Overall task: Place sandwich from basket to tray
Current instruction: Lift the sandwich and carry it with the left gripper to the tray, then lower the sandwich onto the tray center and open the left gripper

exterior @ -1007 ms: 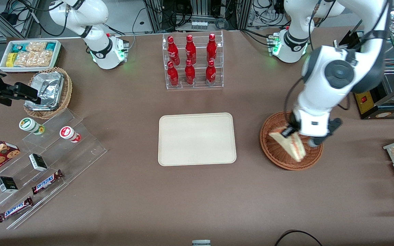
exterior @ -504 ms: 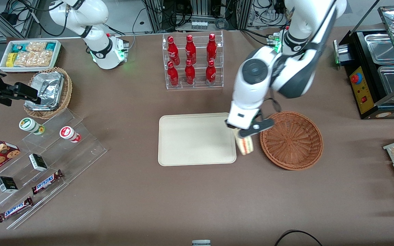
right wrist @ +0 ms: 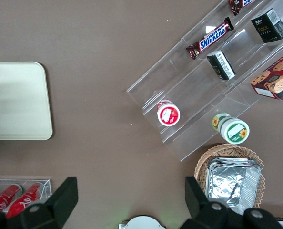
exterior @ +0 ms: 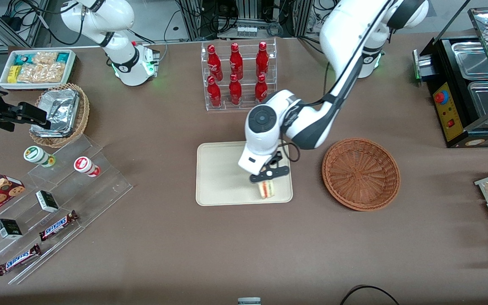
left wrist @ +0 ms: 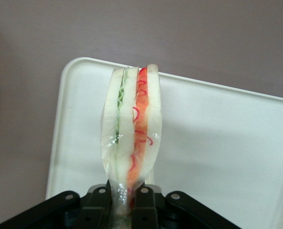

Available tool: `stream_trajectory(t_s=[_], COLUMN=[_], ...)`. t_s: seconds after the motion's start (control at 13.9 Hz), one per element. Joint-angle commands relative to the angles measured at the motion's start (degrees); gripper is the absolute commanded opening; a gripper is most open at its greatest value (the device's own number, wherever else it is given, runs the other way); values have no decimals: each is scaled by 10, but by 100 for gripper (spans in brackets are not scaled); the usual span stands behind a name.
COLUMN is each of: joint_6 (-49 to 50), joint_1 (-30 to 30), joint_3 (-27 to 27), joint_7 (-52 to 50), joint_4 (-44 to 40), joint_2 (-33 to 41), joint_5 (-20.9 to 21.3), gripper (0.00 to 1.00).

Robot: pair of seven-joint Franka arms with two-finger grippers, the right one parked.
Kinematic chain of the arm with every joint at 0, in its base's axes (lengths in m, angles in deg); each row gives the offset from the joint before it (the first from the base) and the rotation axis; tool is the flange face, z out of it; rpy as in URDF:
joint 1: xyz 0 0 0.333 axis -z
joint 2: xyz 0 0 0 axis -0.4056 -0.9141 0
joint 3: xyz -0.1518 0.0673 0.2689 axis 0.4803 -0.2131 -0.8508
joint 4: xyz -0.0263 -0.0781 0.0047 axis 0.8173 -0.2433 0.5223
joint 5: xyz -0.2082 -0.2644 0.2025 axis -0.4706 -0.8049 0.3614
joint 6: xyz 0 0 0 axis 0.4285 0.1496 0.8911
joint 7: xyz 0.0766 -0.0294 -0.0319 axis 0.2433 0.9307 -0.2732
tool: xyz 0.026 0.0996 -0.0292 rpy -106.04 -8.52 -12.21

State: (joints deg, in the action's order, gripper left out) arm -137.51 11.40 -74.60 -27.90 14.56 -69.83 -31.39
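The sandwich point(exterior: 267, 189) has been carried out of the basket point(exterior: 360, 173) and is now held over the tray point(exterior: 223, 178). The gripper point(exterior: 268, 177) is clamped on it; only lowering and release are judged left.

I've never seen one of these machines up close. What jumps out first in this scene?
Probably the white arm reaching over the table's middle, its gripper shut on a wrapped sandwich held over the cream tray, at the tray's end nearest the basket. Beside the tray sits the brown wicker basket, with nothing in it. Farther from the camera, a clear rack of red bottles catches the eye.
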Motion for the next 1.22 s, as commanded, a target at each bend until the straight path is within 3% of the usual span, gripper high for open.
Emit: stream_trajectory(t_s=[0.0, 0.22, 1.15], joint_6=[-2, -3, -50], joint_1=[19, 49, 62], joint_3=[-8, -11, -11], joint_7=[-4, -5, 4], joint_4=[-22, -22, -22], joint_2=[-6, -23, -66], joint_5=[8, 11, 9], gripper=[0, 0, 0])
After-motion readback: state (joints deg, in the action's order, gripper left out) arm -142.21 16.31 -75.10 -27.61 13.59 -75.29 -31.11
